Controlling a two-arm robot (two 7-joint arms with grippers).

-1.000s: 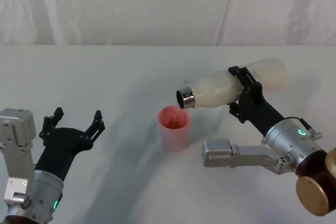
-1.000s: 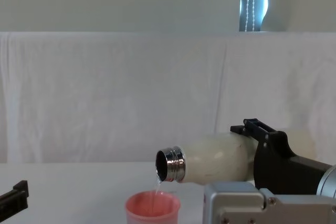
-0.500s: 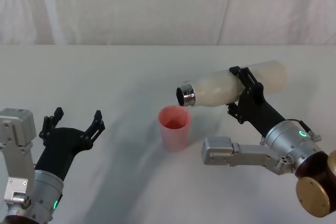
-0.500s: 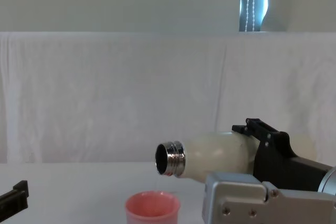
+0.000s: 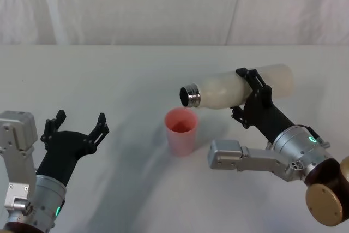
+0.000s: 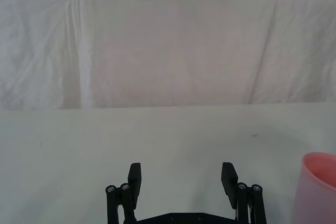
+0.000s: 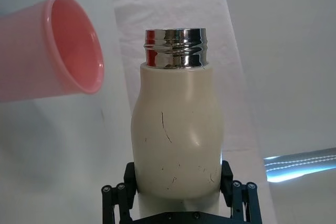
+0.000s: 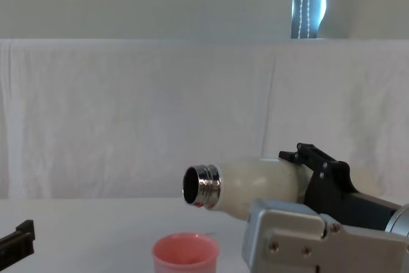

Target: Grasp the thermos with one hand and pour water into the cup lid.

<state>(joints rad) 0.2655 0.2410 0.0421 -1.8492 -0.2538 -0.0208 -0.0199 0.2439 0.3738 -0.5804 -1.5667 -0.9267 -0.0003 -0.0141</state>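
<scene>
Chest view cuts off the cup lid [image 8: 185, 259] below the thermos [image 8: 255, 183] clamped in the right hand [image 8: 319, 171].

No readable text, labels, brands or numbers on anything.

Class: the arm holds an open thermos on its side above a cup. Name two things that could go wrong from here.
The thermos lies near level, its open neck over the cup lid: leftover water may drip past the rim onto the table. The right gripper grips the smooth body midway, so the thermos might slip as it swings upright.
</scene>
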